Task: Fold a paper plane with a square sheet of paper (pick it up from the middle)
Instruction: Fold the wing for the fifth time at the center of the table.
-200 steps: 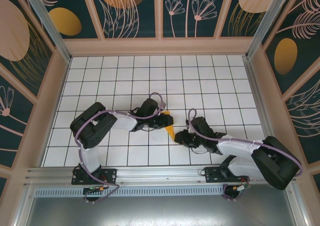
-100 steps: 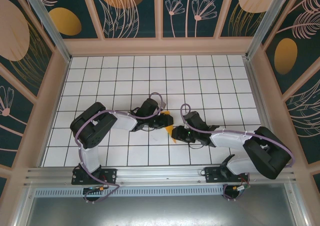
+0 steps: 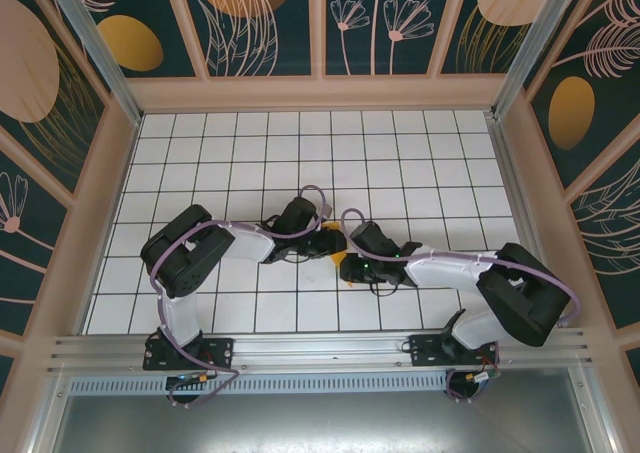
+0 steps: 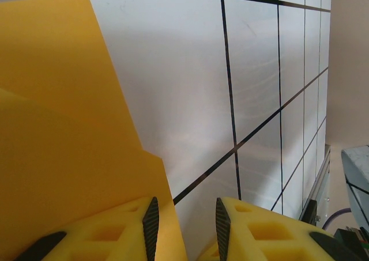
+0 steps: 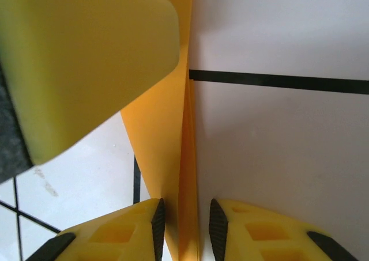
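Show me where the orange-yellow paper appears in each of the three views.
Top external: the orange-yellow paper lies low in the centre of the grid.
Left wrist: it covers the left side.
Right wrist: a narrow folded strip running up the centre.
Shared landmark: the black grid lines of the white table.

Paper sheet (image 4: 63,134): orange-yellow, folded into overlapping layers (edges crisp).
Pose: narrow, tapering.
Place: white gridded table (image 3: 420,153), near-middle.

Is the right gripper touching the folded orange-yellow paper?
Cannot tell. Right wrist view: folded orange-yellow paper sits between the pads of the right gripper, maybe brushing one.
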`<state>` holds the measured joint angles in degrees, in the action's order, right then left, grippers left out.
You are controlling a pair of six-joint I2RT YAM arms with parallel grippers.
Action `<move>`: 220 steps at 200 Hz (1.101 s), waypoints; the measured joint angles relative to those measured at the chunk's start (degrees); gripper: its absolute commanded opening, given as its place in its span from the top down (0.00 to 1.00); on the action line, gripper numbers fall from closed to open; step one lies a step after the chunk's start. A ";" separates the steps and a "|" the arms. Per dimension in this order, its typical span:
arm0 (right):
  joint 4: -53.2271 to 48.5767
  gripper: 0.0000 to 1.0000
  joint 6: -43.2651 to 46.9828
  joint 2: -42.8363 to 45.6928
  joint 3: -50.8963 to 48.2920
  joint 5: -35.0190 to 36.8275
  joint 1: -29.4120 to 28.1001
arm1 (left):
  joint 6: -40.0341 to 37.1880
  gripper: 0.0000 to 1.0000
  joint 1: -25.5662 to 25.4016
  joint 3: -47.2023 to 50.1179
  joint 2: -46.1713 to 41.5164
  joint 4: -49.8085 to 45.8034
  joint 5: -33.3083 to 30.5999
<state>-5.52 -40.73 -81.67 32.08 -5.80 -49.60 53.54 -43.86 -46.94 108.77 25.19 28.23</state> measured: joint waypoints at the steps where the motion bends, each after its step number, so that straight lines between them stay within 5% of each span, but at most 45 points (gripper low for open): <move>1: -0.07 0.70 0.00 -0.02 0.02 0.04 -0.04 | 0.02 0.65 0.00 0.00 -0.02 -0.02 0.00; 134: -0.94 0.82 -0.52 0.22 -0.11 2.40 -0.70 | -0.17 0.66 0.00 -0.13 0.09 -0.15 0.02; 182: 2.25 0.69 -2.56 5.68 -3.67 -0.33 0.94 | -0.26 0.67 0.00 -0.13 0.11 -0.17 0.00; 220: 7.80 0.85 -3.32 13.38 -6.86 -5.97 2.91 | -0.39 0.67 0.00 -0.13 0.13 -0.17 0.00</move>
<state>2.28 -44.05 -68.29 25.21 -11.77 -46.70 53.15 -43.86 -47.07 108.90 25.02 28.23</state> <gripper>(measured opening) 0.190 0.329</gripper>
